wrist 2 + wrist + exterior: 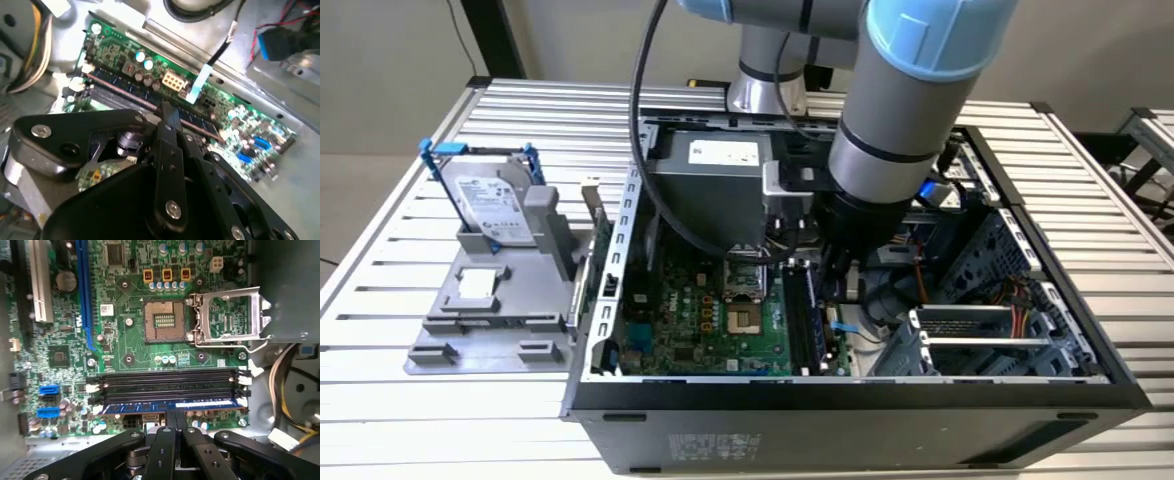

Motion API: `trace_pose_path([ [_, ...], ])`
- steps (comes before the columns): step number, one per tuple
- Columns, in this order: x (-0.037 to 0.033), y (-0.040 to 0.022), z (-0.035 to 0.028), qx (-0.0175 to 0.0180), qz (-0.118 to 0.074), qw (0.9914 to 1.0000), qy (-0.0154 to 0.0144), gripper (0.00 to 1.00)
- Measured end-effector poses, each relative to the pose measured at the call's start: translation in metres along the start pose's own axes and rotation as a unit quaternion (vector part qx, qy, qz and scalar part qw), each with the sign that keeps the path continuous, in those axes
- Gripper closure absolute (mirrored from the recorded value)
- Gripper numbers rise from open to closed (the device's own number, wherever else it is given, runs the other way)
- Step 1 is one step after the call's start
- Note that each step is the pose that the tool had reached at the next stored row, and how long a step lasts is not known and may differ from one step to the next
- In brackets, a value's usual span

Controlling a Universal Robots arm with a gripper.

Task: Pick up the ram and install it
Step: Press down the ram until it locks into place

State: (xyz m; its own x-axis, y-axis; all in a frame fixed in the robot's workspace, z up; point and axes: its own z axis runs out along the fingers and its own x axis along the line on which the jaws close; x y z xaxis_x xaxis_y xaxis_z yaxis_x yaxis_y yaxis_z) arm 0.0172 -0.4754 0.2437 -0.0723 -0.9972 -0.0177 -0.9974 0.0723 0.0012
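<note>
The ram is a long thin stick with a blue and white label. It stands on edge in the motherboard's outermost memory slot, beside three empty black slots. In the second wrist view the ram appears as a thin dark line running along the board. My gripper is directly over the stick's middle, its black fingers pressed together on the top edge. In the exterior view the gripper reaches down inside the open computer case, near the case's middle.
A CPU socket with its metal frame swung open lies past the slots. Yellow and white cables hang by one slot end. A silver hard drive with blue rails stands on a grey fixture at the exterior view's left. The power supply sits behind.
</note>
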Motion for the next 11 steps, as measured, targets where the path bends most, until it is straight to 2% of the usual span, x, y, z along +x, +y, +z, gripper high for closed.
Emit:
trace_pose_path([
  [9, -0.0007, 0.0000, -0.0412, 0.0000, 0.000, 1.00000, 0.0000, 1.00],
  [11, -0.0008, 0.0000, -0.0485, 0.0000, 0.000, 1.00000, 0.0001, 1.00],
])
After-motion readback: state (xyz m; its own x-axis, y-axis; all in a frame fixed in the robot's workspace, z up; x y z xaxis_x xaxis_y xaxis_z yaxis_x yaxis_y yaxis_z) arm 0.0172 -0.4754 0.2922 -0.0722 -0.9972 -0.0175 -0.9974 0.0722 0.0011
